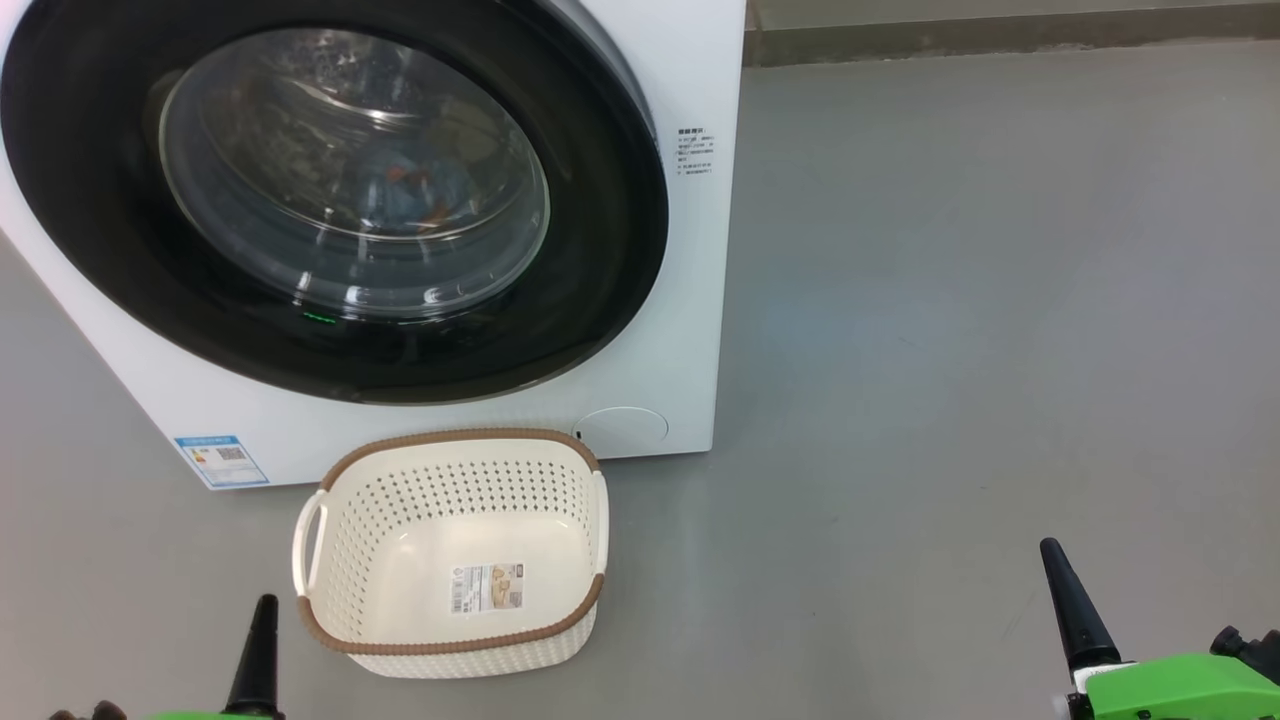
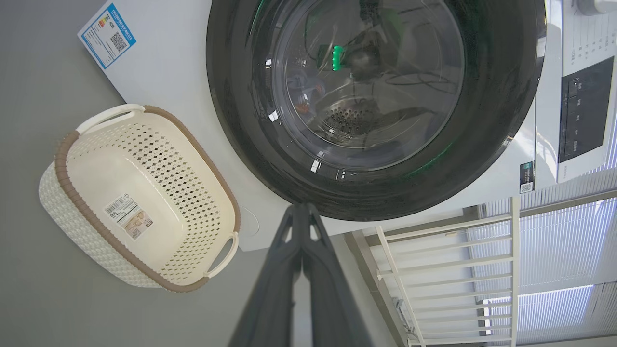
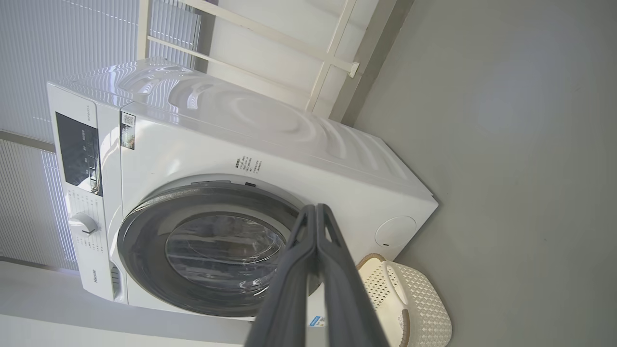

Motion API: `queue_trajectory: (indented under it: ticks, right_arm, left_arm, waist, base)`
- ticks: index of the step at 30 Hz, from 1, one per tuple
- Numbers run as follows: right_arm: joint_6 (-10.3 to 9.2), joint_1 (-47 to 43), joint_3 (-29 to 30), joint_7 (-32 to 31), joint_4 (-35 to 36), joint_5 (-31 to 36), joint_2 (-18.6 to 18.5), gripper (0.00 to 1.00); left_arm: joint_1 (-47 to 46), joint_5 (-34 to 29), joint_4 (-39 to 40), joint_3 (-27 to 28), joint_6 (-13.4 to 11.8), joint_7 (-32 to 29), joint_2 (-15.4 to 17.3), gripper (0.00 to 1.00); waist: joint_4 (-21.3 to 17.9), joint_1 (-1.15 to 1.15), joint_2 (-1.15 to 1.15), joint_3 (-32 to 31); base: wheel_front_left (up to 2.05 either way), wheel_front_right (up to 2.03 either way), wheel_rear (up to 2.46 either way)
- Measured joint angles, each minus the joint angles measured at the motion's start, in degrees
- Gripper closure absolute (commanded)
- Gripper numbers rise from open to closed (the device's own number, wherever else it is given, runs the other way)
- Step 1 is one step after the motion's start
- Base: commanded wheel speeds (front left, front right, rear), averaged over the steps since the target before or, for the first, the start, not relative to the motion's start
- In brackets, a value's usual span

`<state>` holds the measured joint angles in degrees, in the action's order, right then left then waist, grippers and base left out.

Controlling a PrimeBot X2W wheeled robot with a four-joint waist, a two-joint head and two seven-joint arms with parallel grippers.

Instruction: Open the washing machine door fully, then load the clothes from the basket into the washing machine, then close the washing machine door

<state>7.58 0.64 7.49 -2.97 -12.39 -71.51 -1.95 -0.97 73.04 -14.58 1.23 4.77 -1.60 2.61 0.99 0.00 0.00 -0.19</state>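
The door [image 1: 335, 200] stands shut straight ahead, nearer to the left gripper [image 1: 265, 610] than the right gripper [image 1: 1052, 560]. Both are closed and hold nothing.

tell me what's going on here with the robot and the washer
Nothing is being handled right now. The washing machine door is closed, and light-blue clothes with orange print show through it, inside the washing machine. The basket sits empty on the floor in front of the machine, with just a paper label on its bottom. The left gripper and the right gripper are both shut, holding nothing, low and back from the machine. The job looks finished.
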Motion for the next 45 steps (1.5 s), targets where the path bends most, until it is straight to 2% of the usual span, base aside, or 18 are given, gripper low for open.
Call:
queue_trajectory:
  ticks: [29, 45]
  right_arm:
    - [-0.01, 2.94, 0.32, -3.08, -3.01, -19.85, -0.22, 1.00]
    - [-0.02, 3.20, 0.33, -3.08, -3.04, -20.43, -0.24, 1.00]
  left_arm:
    - [-2.64, 18.53, -0.45, 3.30, 2.04, -4.48, -0.49, 1.00]
    - [-2.96, 18.92, -0.48, 3.44, 2.04, -4.70, -0.60, 1.00]
  waist:
    - [-0.99, 0.00, 0.00, 0.37]
    - [-1.00, 0.00, 0.00, 0.37]
  base:
    - [0.00, 0.00, 0.00]
    - [0.00, 0.00, 0.00]
